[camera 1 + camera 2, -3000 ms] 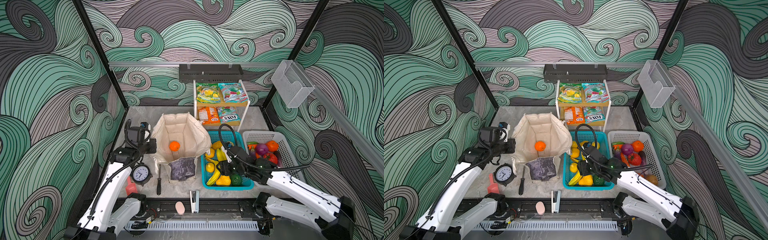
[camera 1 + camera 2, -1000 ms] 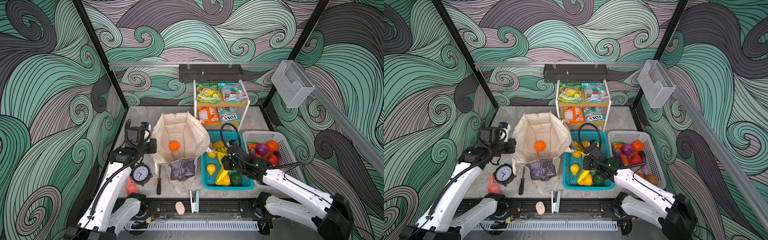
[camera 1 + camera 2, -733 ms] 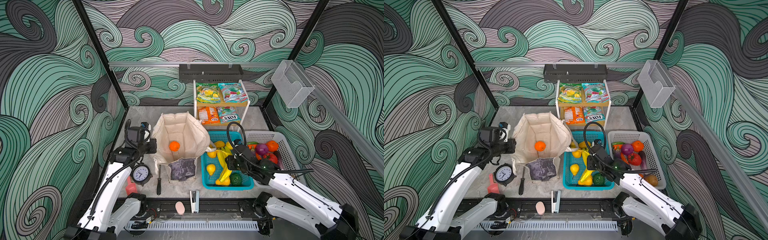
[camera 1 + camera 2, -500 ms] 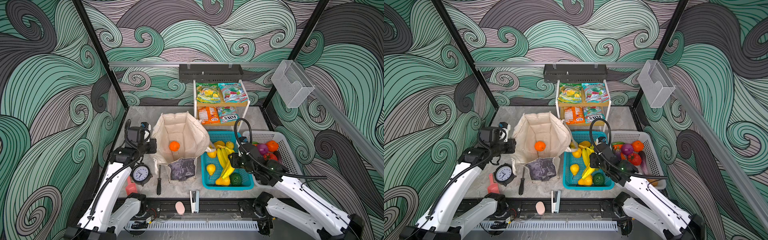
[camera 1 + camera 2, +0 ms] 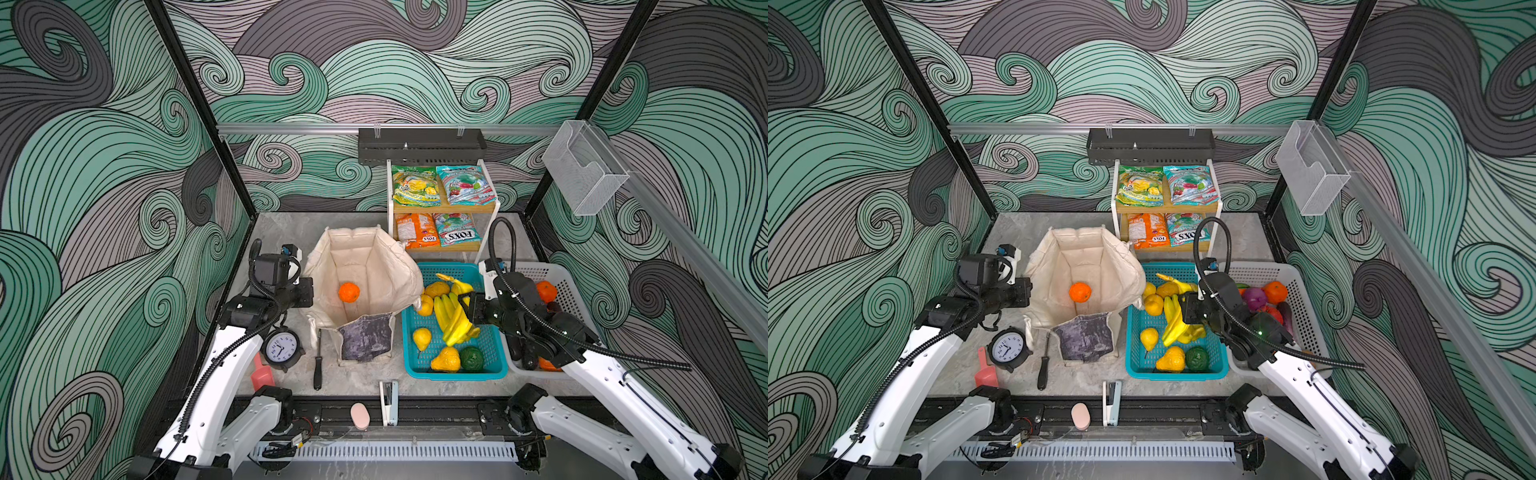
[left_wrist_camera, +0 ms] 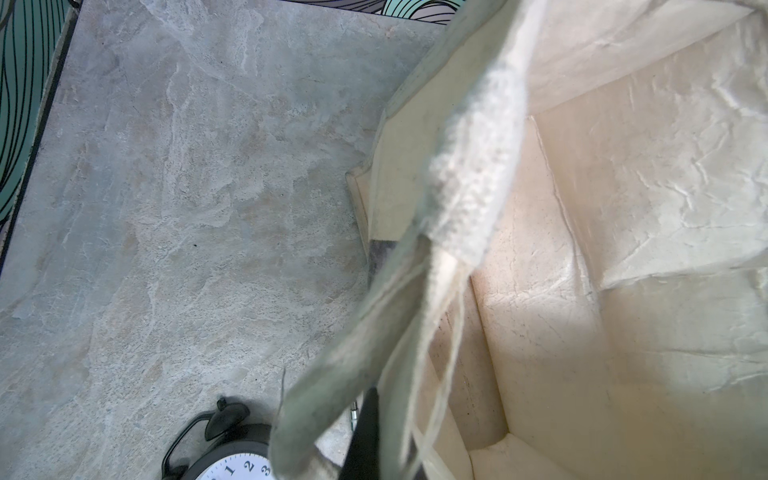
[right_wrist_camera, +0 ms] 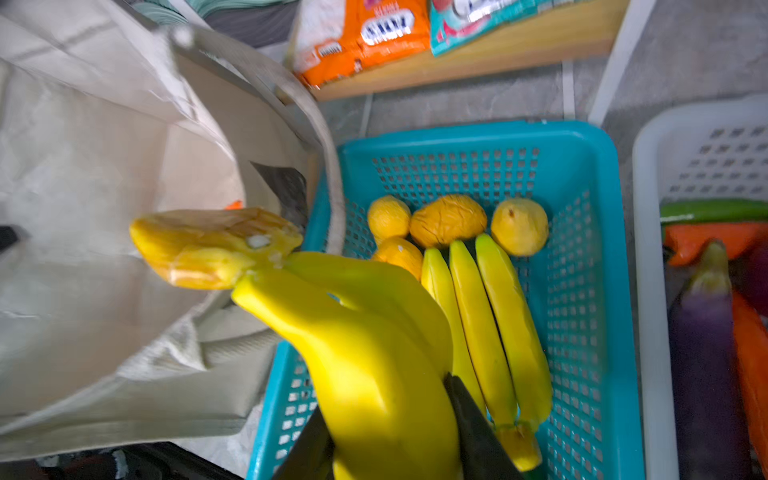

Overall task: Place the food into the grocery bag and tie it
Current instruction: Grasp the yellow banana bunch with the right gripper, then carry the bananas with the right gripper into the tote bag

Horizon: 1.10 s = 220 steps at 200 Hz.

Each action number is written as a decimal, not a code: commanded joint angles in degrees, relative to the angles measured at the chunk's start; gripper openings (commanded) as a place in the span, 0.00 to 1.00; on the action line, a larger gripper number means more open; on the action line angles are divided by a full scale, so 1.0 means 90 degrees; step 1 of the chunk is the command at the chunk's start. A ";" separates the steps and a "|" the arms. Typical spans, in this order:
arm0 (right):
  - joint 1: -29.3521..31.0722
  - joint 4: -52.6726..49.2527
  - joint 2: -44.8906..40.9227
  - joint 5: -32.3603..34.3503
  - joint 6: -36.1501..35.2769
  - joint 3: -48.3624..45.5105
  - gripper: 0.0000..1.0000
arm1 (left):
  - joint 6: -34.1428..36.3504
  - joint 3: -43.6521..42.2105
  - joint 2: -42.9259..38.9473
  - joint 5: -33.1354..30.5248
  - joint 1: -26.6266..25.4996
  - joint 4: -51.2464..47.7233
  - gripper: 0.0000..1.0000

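Random stuff on my table: black alarm clock, screwdriver just beside it, stapler and pink oval thing near the front edge.

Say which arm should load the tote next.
Right: the right gripper holds a banana bunch above the teal basket, beside the tote; the left gripper is shut on the tote strap.
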 commanded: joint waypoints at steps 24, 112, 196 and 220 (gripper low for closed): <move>0.0520 0.0483 0.1088 -0.0119 -0.0701 0.1630 0.36 | -0.0058 0.0051 -0.0114 -0.0038 0.0028 0.0052 0.00; 0.1683 0.1392 0.4260 0.0194 -0.1410 0.4319 0.36 | -0.0041 0.0031 -0.0148 -0.0041 0.0029 0.0076 0.00; 0.2347 0.1898 0.5702 0.0462 -0.0479 0.4019 0.35 | -0.0455 0.0505 -0.0021 -0.0879 0.0055 -0.0097 0.00; 0.2381 0.1777 0.5960 0.0665 -0.0299 0.3931 0.35 | -0.0468 0.0828 0.0360 -0.0695 0.0065 -0.0226 0.00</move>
